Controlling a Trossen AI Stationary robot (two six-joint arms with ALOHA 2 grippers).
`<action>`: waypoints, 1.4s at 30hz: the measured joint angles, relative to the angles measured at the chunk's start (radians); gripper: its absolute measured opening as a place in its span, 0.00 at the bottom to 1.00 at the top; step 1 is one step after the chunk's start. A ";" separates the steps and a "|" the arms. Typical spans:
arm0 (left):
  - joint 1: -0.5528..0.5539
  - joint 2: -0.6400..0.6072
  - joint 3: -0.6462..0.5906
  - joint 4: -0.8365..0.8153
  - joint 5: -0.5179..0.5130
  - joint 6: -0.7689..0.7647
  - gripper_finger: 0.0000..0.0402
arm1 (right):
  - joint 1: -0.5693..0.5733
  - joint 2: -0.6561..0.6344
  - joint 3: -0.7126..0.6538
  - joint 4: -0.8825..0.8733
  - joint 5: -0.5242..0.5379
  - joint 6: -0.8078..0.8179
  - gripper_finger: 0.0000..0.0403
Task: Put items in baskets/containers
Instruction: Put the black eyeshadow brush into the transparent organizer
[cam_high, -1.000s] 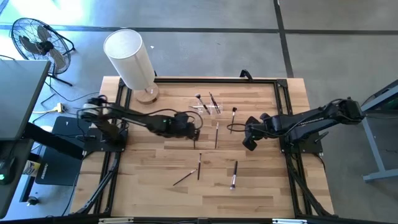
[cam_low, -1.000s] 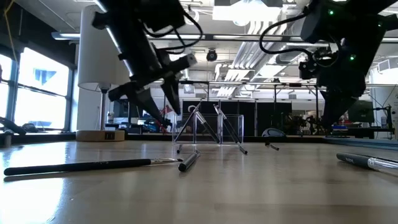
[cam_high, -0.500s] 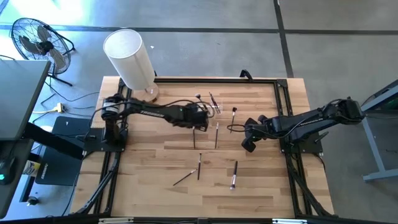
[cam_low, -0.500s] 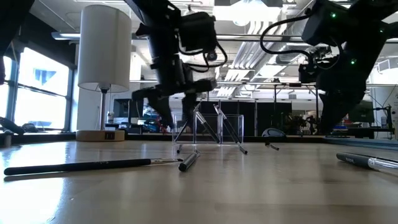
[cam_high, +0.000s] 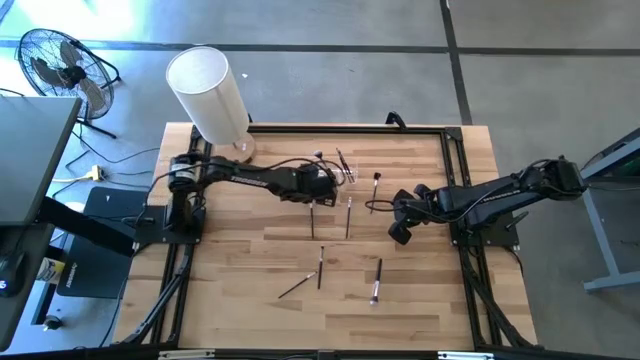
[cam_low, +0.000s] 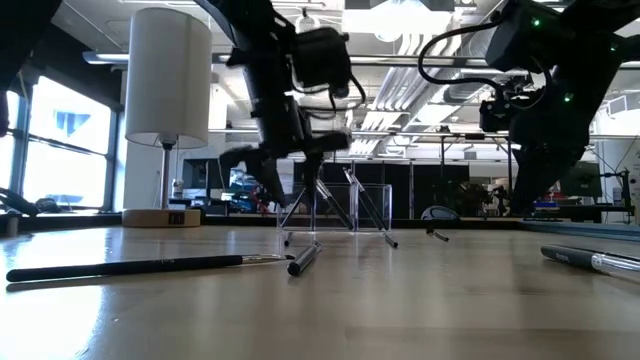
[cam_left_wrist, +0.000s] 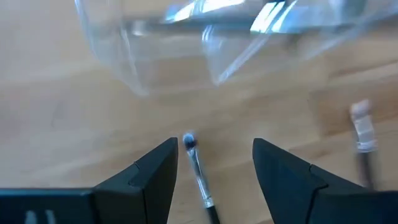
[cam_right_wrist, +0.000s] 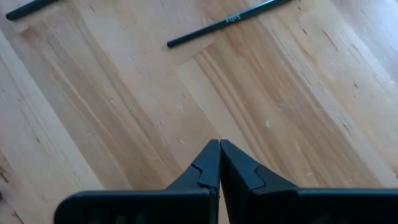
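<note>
Left gripper (cam_high: 318, 188) low over mid-table, just short of the clear holder (cam_high: 340, 172), fingers (cam_left_wrist: 155, 171) half open with nothing clamped. Between them, in the left wrist view, a thin brush (cam_left_wrist: 198, 174) flat on the wood, long axis running away from the camera, dark bristle tip toward the holder (cam_left_wrist: 205, 46). Same brush (cam_high: 313, 218) in the high view lying near front-to-back. Beside it a second brush (cam_high: 348, 217), roughly parallel. Nearer the front edge three more: slanted brush (cam_high: 297, 286), upright-lying brush (cam_high: 320, 266), and pale-ended brush (cam_high: 376, 281). Two brushes leaning crosswise inside the holder (cam_low: 345, 205), plain in the low view. Right gripper (cam_high: 398, 228) right of centre, fingers pressed together, empty; bare planks and a dark handle (cam_right_wrist: 230, 21) in the right wrist view
</note>
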 joint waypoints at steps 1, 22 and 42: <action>0.000 0.012 -0.004 -0.011 0.015 -0.008 0.50 | 0.000 0.000 0.000 0.001 0.000 -0.001 0.01; 0.000 0.085 -0.003 0.051 -0.046 -0.058 0.50 | 0.000 0.000 0.000 0.008 0.001 -0.010 0.01; 0.000 0.086 -0.003 0.041 -0.021 -0.055 0.22 | 0.000 0.000 0.000 0.026 0.001 -0.018 0.01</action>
